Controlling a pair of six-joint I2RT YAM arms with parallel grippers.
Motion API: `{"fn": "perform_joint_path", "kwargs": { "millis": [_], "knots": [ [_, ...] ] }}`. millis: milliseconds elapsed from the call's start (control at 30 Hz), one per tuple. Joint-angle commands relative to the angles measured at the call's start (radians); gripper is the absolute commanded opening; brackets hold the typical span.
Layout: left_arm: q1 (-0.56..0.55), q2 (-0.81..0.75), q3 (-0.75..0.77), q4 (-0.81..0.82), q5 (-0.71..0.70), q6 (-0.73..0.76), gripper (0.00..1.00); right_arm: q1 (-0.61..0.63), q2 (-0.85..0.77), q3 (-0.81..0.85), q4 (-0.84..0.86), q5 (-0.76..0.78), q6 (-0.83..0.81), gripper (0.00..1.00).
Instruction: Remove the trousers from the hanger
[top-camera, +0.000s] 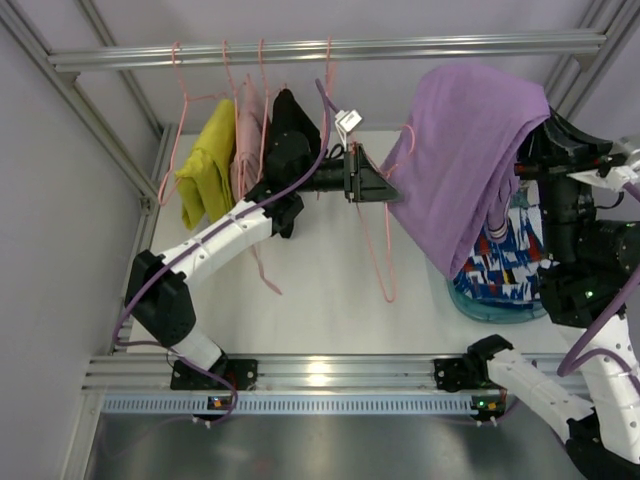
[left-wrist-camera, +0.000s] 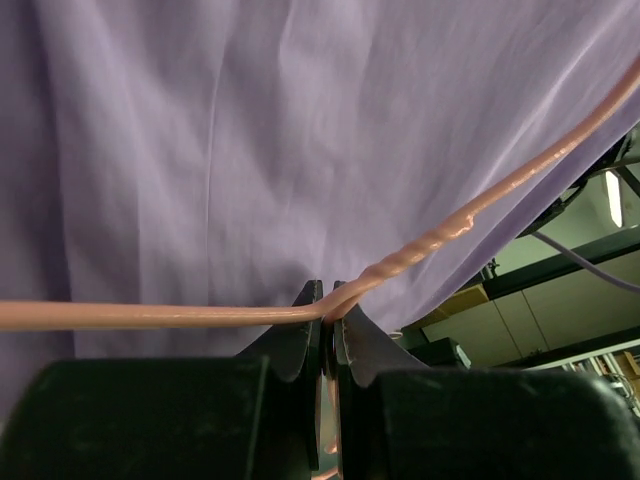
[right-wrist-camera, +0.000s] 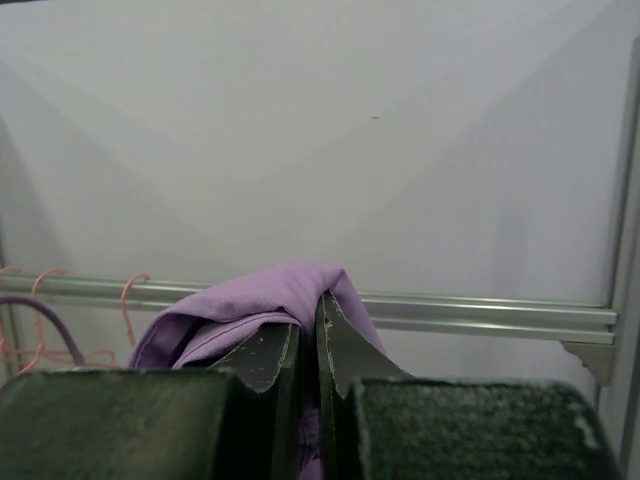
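A: Left tool (left-wrist-camera: 328, 300) is clamped on the neck of the pink hanger (left-wrist-camera: 150, 315). And the right tool (right-wrist-camera: 310, 325)?

B: It's pinching the purple trousers (top-camera: 465, 150), which are already off that hanger, rightward of the clamp. I'd pull right. The tub (top-camera: 495, 312) sits below and the yellow garment (top-camera: 207, 165) hangs well left.

I get bright, even overhead light, with glare on the near aluminium rail (top-camera: 320, 374). Close to the lens, the left gripper (left-wrist-camera: 328, 305) looks dark and soft.
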Motion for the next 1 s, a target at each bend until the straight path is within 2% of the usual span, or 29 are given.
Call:
{"fn": "perform_joint_path", "kwargs": {
  "millis": [0, 300, 467, 600, 967],
  "knots": [
    [-0.002, -0.055, -0.003, 0.034, 0.017, 0.043, 0.00, -0.006, -0.004, 0.098, 0.152, 0.122, -0.065, 0.00],
    [-0.003, -0.034, 0.023, 0.030, 0.043, 0.065, 0.00, -0.008, -0.046, 0.135, 0.101, 0.212, -0.189, 0.00],
    [-0.008, -0.008, 0.095, 0.030, 0.113, 0.111, 0.00, -0.026, -0.148, 0.037, 0.028, 0.294, -0.293, 0.00],
    [-0.008, 0.003, 0.132, 0.030, 0.126, 0.117, 0.00, -0.110, -0.223, -0.032, -0.072, 0.376, -0.301, 0.00],
    [-0.008, 0.028, 0.189, 0.030, 0.109, 0.112, 0.00, -0.339, -0.477, -0.187, -0.357, 0.373, -0.280, 0.00]
  ]
}}
